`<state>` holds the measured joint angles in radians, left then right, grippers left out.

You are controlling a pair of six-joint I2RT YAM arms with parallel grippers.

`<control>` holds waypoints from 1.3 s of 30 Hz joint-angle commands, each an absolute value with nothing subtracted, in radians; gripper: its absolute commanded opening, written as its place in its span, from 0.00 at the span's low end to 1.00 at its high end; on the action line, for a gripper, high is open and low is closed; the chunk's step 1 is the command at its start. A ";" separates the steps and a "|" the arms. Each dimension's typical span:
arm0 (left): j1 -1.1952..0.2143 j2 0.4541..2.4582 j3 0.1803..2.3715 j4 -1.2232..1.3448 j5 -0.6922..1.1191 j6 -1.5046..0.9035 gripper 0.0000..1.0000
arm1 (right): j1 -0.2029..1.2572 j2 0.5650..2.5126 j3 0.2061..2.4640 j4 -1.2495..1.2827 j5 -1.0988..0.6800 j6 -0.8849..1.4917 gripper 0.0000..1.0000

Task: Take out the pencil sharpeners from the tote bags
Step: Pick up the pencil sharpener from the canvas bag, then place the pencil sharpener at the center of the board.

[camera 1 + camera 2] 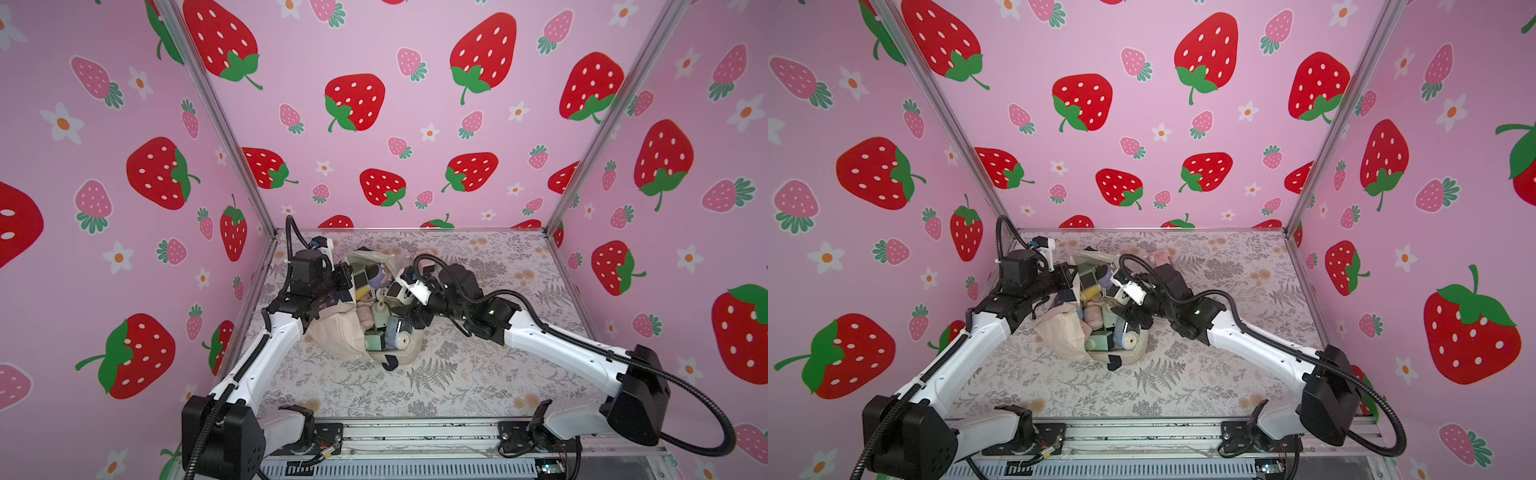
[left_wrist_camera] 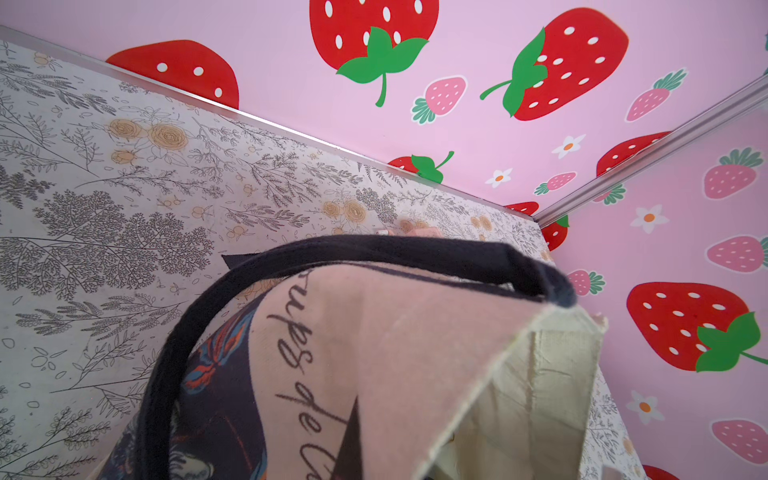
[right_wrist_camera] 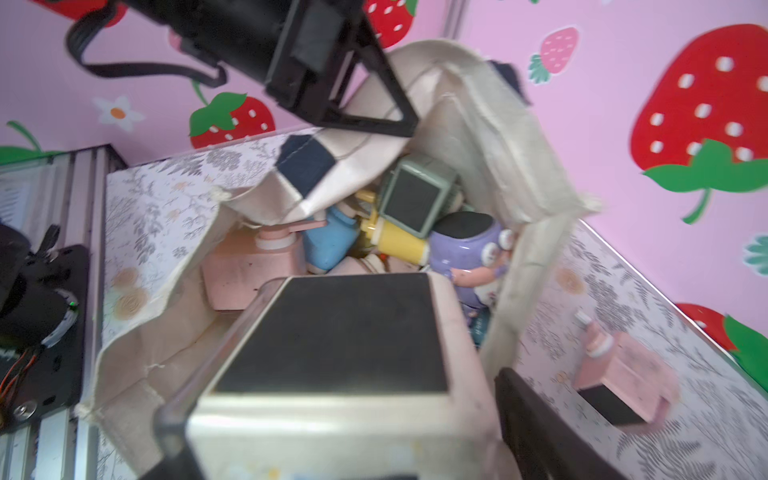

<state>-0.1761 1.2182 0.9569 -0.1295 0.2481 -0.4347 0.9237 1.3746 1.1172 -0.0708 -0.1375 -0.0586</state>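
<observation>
On the floral table, left of centre, the cream tote lies slumped with its mouth gaping, so its contents show from above. At its near end a navy handle end curls onto the table. Just behind that, inside the mouth, a blue sharpener lies beside a green sharpener.

Farther in, the right gripper reaches in from the right. It clasps a cream sharpener between wide-set fingers, over the tote's mouth. The sharpener's black base pad faces the wrist camera. Past it in the right wrist view more are heaped in the tote, among them a yellow sharpener and a purple sharpener.

On the tote's left side the left gripper is closed on the cloth rim and holds that flap up. The left wrist view shows the lifted printed panel with script lettering and a navy handle loop.

Beyond the tote a pink sharpener lies alone on the table, apart from the bag and toward the strawberry wall.
</observation>
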 commanded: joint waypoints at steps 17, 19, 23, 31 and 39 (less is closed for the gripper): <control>-0.185 1.181 0.937 -0.133 0.239 -0.428 0.00 | 0.401 1.687 1.321 -0.276 -0.027 0.258 0.44; -0.185 1.178 0.935 -0.133 0.238 -0.429 0.00 | 0.393 1.757 1.387 -0.307 -0.026 0.248 0.44; -0.186 1.178 0.935 -0.133 0.240 -0.431 0.00 | 0.390 1.890 1.538 -0.406 -0.004 0.226 0.44; -0.186 1.177 0.933 -0.136 0.239 -0.430 0.00 | 0.390 2.152 1.815 -0.558 -0.031 0.200 0.44; -0.190 1.192 0.941 -0.137 0.231 -0.428 0.00 | 0.389 2.325 1.999 -0.644 -0.046 0.198 0.44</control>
<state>-0.1799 1.2011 0.9409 -0.1272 0.2287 -0.4343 0.3943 2.2982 1.9297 -0.5781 -0.0315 0.2077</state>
